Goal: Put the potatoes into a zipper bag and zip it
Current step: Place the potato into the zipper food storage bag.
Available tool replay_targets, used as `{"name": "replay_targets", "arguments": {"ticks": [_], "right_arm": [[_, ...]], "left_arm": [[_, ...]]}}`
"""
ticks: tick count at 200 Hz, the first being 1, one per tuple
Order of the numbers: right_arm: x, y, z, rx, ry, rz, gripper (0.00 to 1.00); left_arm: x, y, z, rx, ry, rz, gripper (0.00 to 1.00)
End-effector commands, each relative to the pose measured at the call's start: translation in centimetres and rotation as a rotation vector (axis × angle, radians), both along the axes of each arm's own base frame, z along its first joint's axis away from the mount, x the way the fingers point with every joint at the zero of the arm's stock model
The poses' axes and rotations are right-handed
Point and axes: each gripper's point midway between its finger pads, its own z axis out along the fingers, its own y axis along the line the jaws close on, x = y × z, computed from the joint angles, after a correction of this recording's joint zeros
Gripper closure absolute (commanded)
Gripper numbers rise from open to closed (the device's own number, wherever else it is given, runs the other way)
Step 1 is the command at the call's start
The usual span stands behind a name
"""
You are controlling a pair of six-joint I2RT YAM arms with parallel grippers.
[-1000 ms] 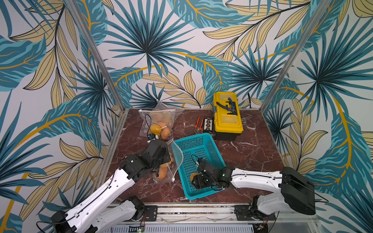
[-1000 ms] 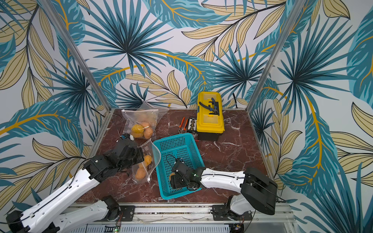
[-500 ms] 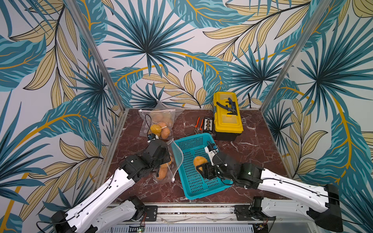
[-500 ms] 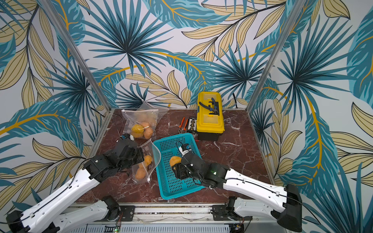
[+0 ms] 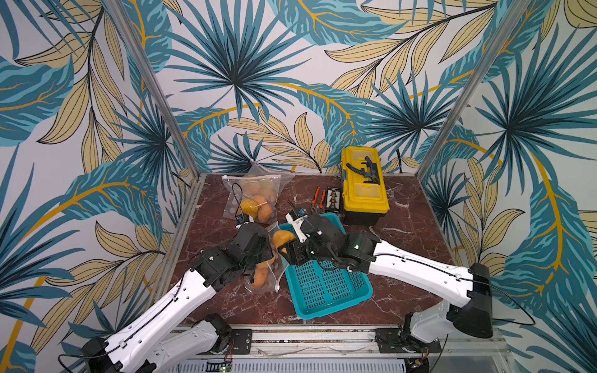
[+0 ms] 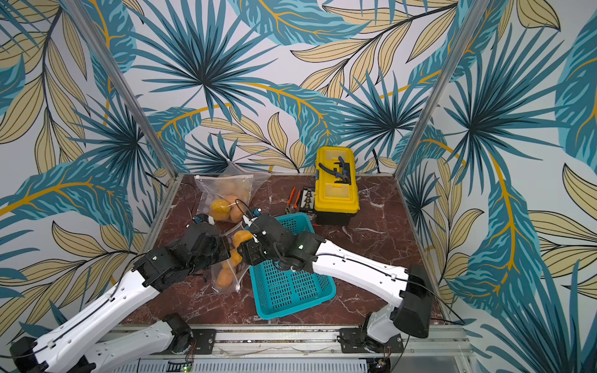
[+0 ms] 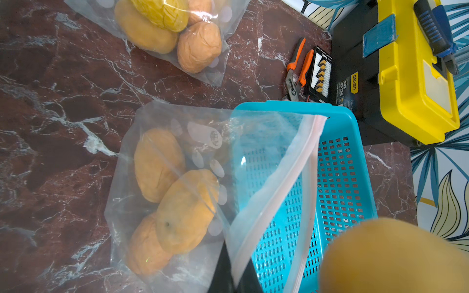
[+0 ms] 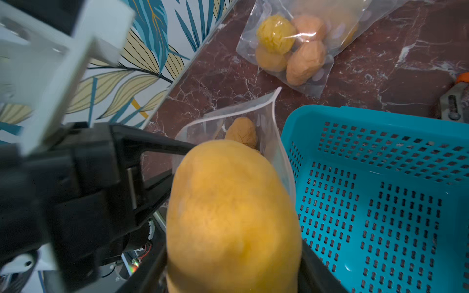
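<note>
A clear zipper bag (image 5: 263, 279) (image 7: 177, 142) lies left of the basket with three potatoes (image 7: 186, 210) inside. Its mouth stands open toward the basket. My left gripper (image 7: 234, 269) (image 5: 271, 253) is shut on the bag's upper rim and holds it up. The right gripper (image 8: 233, 266) (image 5: 287, 247) is shut on a yellow-orange potato (image 8: 233, 215) (image 6: 242, 237), which hangs just in front of the bag's mouth, above the basket's left edge. In the left wrist view this potato (image 7: 393, 256) is a blur at the corner.
The teal basket (image 5: 326, 284) holds nothing that I can see. Another clear bag with several potatoes (image 5: 255, 202) lies at the back left. A yellow toolbox (image 5: 363, 181), orange-handled pliers (image 5: 318, 200) and a small black case (image 5: 332, 198) stand behind the basket.
The right gripper has lifted a potato out of the basket and carried it left and back to the bag's mouth. The left gripper has kept its hold on the rim.
</note>
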Motion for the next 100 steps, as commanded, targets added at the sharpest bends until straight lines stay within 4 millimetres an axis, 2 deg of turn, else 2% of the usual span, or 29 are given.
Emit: {"name": "replay_targets", "arguments": {"ticks": [1, 38, 80, 100], "right_arm": [[0.2, 1.0, -1.1, -0.038, 0.006, 0.035, 0.63], [0.7, 2.5, -3.0, -0.044, 0.05, 0.054, 0.6], [0.9, 2.8, -3.6, -0.048, 0.061, 0.053, 0.28], [1.1, 2.5, -3.2, -0.049, 0.052, 0.045, 0.18]], "left_arm": [[0.1, -0.2, 0.7, -0.011, -0.024, -0.012, 1.0], [0.1, -0.2, 0.7, -0.013, -0.026, -0.013, 1.0], [0.1, -0.2, 0.7, -0.013, -0.027, -0.011, 1.0], [0.1, -0.2, 0.7, -0.012, -0.026, -0.012, 1.0]]}}
